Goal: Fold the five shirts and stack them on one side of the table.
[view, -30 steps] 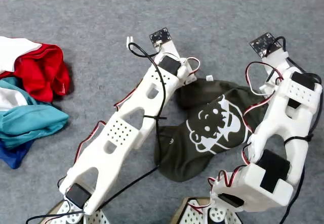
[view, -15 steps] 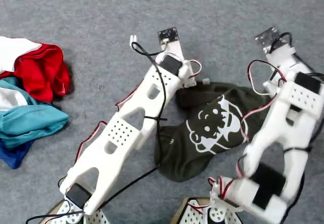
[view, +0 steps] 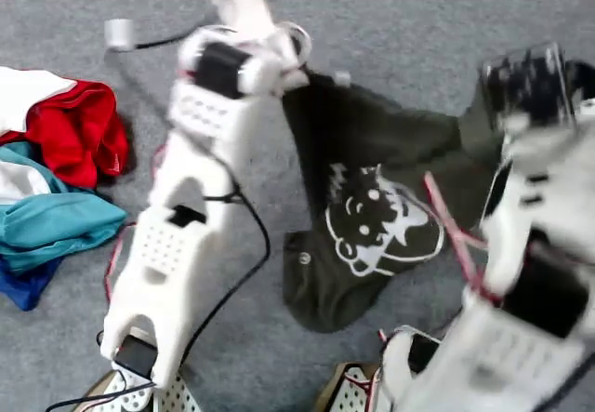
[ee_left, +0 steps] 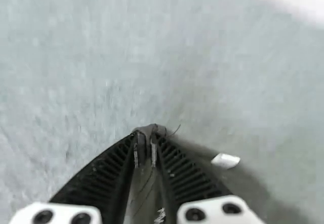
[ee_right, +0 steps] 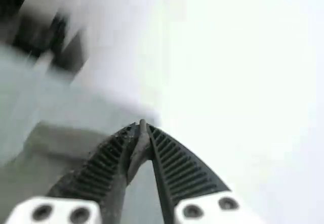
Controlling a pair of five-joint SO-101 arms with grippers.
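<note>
change vs a second ago: both arms were low over the dark olive shirt (view: 372, 152), which lay bunched on the table (view: 418, 31). now both are up and swung apart. the shirt's top edge is lifted off the table and stretched between them, so the front panel is opened out a lot more. the lower hem looks to be resting on the table. the shirt is well apart from the pile of loose shirts (view: 56, 179), with the left arm between the two. left gripper (ee_left: 145, 133): jaws nearly closed with a thin fold of dark fabric pinched at the tips, on the shirt corner nearer the pile. right gripper (ee_right: 142, 129): jaws narrow too, with a strip of dark fabric between them, on the corner farthest from the pile. my read is a lift-and-spread ahead of laying it flat for the first fold. nothing is folded, there's no stack yet, and the pile (white, red, teal and blue visible) is untouched, so it's early in the task. both pinches look thin, so a slip is possible. writing: the white tag (ee_left: 225, 159) just beside the left pinch has nothing legible. the white cartoon animal print (view: 376, 221) on the chest shows no text i can make out. the small round mark (view: 304, 259) near the hem is too small to read.
</note>
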